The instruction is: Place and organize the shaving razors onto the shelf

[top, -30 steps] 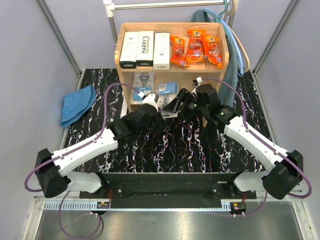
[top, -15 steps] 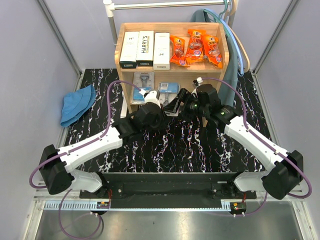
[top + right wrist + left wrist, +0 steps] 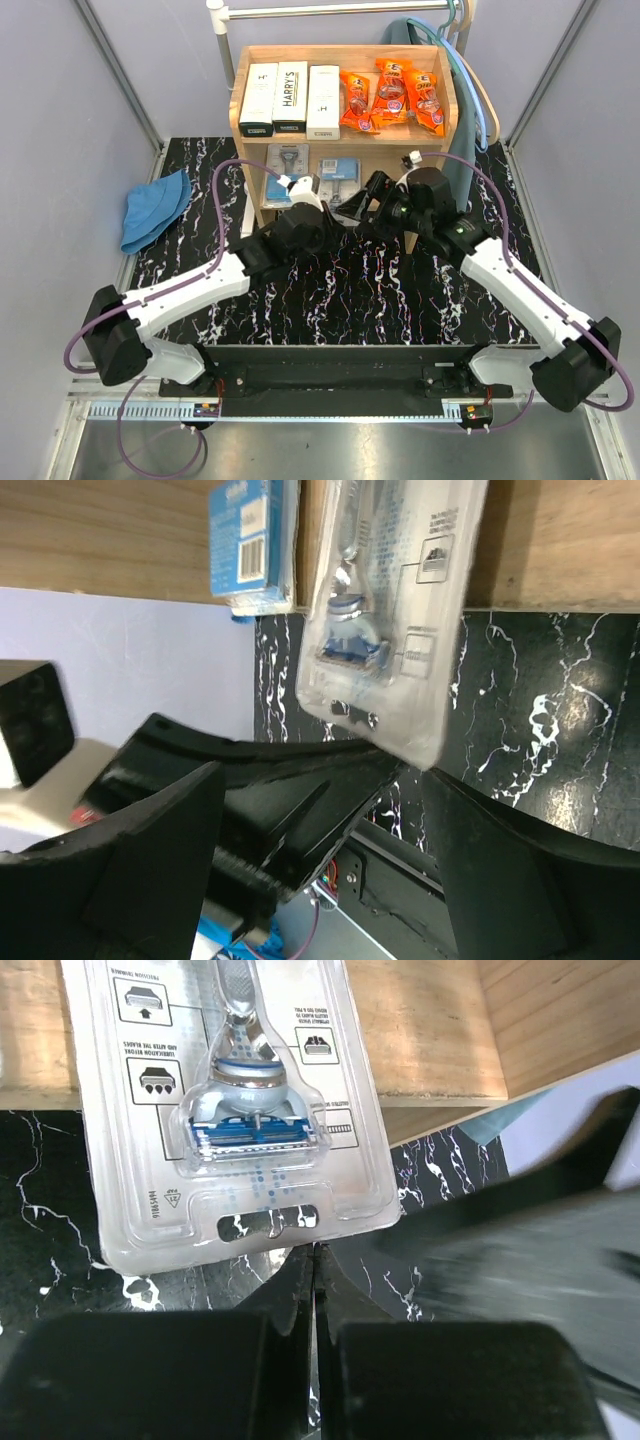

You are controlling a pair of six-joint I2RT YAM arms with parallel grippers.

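Note:
The wooden shelf [image 3: 450, 95] holds three white boxes [image 3: 290, 98] and three orange pouches [image 3: 392, 96] on its top tier. On the lower tier lie two blister cards. One card [image 3: 285, 162] is at the left and also shows in the right wrist view [image 3: 255, 540]. The other card [image 3: 337, 172] overhangs the front edge [image 3: 235, 1110] [image 3: 390, 610]. My left gripper [image 3: 322, 200] [image 3: 315, 1250] is shut, its tips right at that card's near edge. My right gripper [image 3: 362, 200] [image 3: 322, 775] is open and empty, just right of the left one.
A blue cloth hat [image 3: 155, 208] lies on the black marbled table [image 3: 360, 290] at the left. A metal clothes rail [image 3: 330, 10] with hanging blue and beige clothes hangers stands behind the shelf. Grey walls close in both sides.
My left gripper has advanced toward the shelf and the second blister card has slid farther onto the lower tier. My right gripper has drawn back a little to the right.

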